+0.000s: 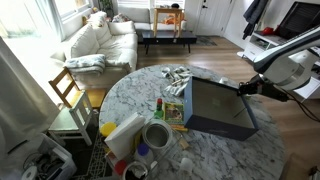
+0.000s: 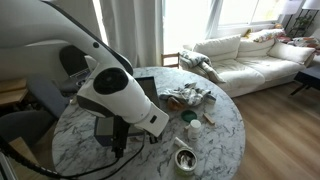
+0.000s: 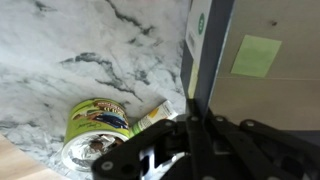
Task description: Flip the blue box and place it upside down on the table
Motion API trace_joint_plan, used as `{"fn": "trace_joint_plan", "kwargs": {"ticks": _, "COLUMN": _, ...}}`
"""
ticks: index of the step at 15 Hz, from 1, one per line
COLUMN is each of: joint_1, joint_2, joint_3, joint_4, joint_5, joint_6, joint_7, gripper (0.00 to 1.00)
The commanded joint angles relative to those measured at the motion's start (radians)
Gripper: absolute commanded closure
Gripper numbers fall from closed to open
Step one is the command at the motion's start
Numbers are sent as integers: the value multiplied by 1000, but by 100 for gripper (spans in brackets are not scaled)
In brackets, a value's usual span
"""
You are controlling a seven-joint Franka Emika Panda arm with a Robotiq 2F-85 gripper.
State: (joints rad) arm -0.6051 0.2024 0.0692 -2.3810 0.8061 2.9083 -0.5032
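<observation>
Where the lens sits closest: one gripper [image 3: 192, 125] at bottom centre, jaws pinched narrow on a wall of the blue box [image 3: 205, 60].
Count: one blue box, one green tin [image 3: 95, 125] at lower left, one yellow-green sticker [image 3: 257, 55] inside the box.
Box look: dark navy outside, paler grey inside, open face up.
Box place: right of centre in an exterior view, lying on the table [image 1: 140, 90].
Surface: round, white marble veined grey.
Room: one pale sofa [image 1: 100, 42] at upper left, wooden floor [image 2: 280, 135].
</observation>
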Motion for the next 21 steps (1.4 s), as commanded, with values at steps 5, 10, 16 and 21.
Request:
{"fn": "trace_joint_plan", "kwargs": {"ticks": 5, "joint_1": -152, "joint_2": 33, "joint_3": 42, "joint_4": 102, "joint_5": 277, "joint_6": -213, "joint_7": -479, "gripper": 99}}
{"fn": "trace_joint_plan", "kwargs": {"ticks": 10, "joint_1": -86, "joint_2": -13, "joint_3": -43, "joint_4": 99, "joint_5": 482, "joint_6": -363, "joint_7": -841, "gripper": 99}}
{"fn": "trace_joint_plan", "kwargs": {"ticks": 16, "joint_1": 69, "joint_2": -95, "joint_3": -178, "joint_4": 50, "joint_5": 648, "joint_6": -456, "joint_7": -1240, "gripper": 99}}
{"fn": "trace_joint_plan", "kwargs": {"ticks": 21, "joint_1": 167, "joint_2": -166, "joint_3": -277, "joint_4": 17, "joint_5": 772, "joint_6": -577, "joint_7": -1519, "gripper": 99}}
